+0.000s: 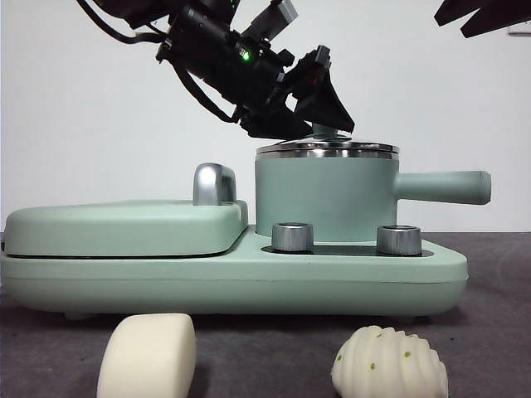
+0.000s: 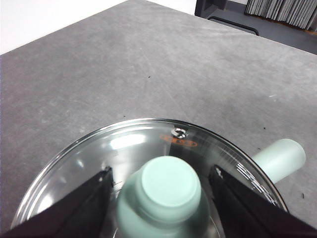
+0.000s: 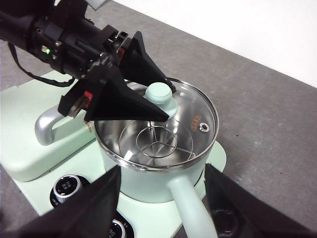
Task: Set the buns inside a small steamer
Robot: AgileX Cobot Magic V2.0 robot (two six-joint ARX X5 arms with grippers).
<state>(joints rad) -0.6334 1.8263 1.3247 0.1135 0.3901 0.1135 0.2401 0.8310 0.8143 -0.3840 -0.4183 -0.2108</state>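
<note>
The small steamer stands on the green cooker base, its long handle pointing right. Its glass lid sits on the rim. My left gripper is over the lid, jaws open on either side of the green knob with small gaps. The right wrist view shows the same, with a wire rack inside the steamer. My right gripper is open and empty, high above the steamer's handle. The smooth bun and the ridged, green-flecked bun lie on the table in front of the cooker.
The flat green griddle section with its chrome handle is left of the steamer. Two steel dials stand on the base. The right arm shows as a black tip at the top right.
</note>
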